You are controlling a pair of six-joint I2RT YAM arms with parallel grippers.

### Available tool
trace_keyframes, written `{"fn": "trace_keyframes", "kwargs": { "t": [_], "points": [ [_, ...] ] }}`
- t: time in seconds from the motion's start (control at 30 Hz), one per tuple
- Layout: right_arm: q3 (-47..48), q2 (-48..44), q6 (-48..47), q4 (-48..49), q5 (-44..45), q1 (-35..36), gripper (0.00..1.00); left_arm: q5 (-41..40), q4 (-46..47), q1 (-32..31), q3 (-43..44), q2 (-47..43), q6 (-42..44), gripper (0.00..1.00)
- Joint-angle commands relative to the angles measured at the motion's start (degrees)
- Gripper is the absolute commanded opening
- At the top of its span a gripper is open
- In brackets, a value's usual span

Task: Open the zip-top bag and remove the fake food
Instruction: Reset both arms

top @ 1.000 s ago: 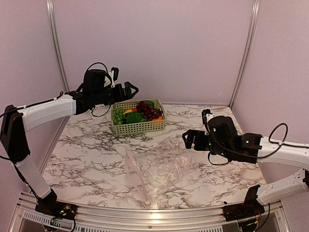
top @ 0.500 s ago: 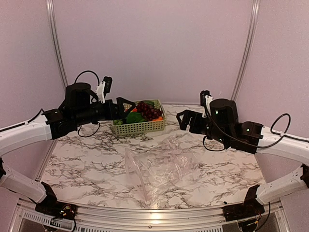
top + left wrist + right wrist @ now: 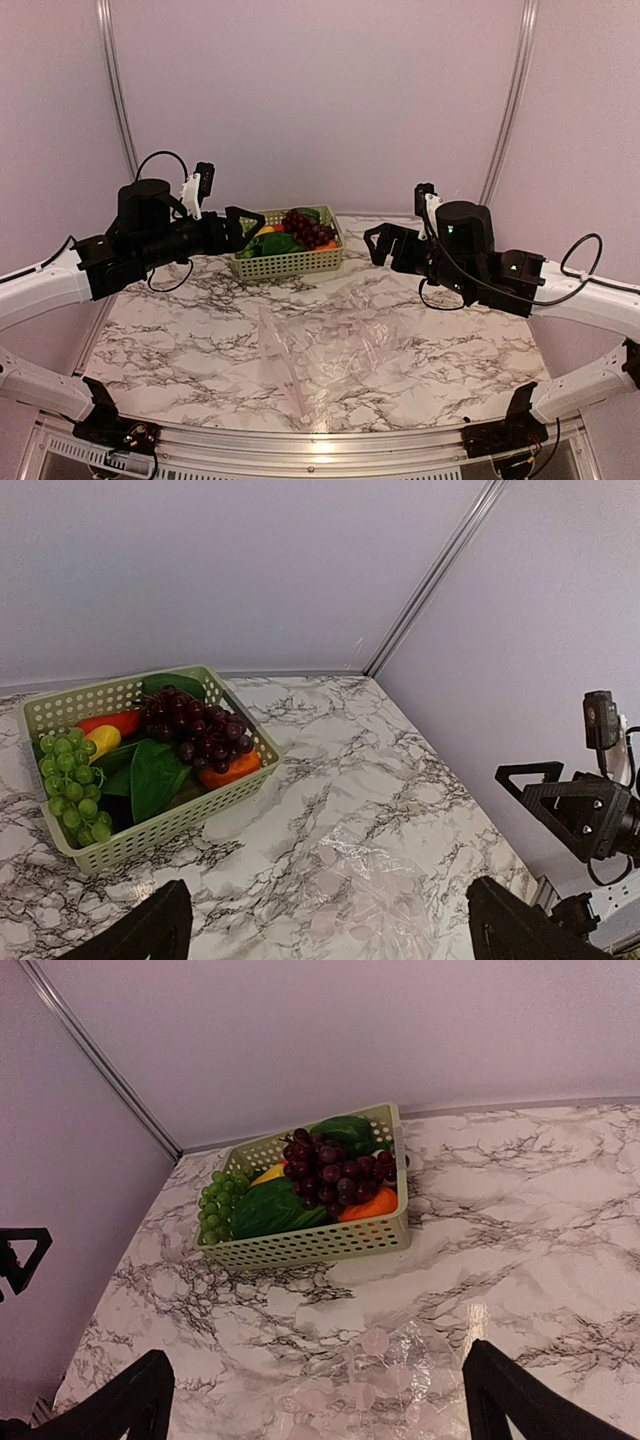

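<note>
The zip-top bag (image 3: pixel 330 352) lies flat and crumpled on the marble table, near the front middle, with no food showing inside it. The fake food (image 3: pixel 292 232) fills the pale green basket (image 3: pixel 285 264) at the back: purple grapes (image 3: pixel 198 730), green grapes (image 3: pixel 72 792), green leaves, and orange, yellow and red pieces. My left gripper (image 3: pixel 250 228) hangs open in the air, just left of the basket. My right gripper (image 3: pixel 372 245) hangs open to the basket's right, above the bag's far end. Both wrist views show the bag (image 3: pixel 400 880) (image 3: pixel 400 1385) below empty jaws.
Pale walls with metal corner posts (image 3: pixel 505 110) close in the table at the back and sides. The right arm's cable (image 3: pixel 575 270) loops above the table's right edge. The metal front rail (image 3: pixel 320 445) runs between the arm bases.
The left gripper has pulled back leftward from over the basket. The right gripper has risen and moved toward the back. Both stayed open; the bag and basket have not moved.
</note>
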Motion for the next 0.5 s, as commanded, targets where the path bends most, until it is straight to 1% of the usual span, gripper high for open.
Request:
{"fn": "trace_keyframes", "kwargs": {
  "t": [0.0, 0.47],
  "points": [
    [2.32, 0.54, 0.90, -0.01, -0.72, -0.44, 0.99, -0.91, -2.02, -0.11, 2.80, 0.01, 2.00, 0.99],
    [3.52, 1.02, 0.74, -0.95, -1.80, -0.45, 0.99, -0.91, -2.89, -0.08, 4.54, 0.11, 1.80, 0.99]
  ]
}}
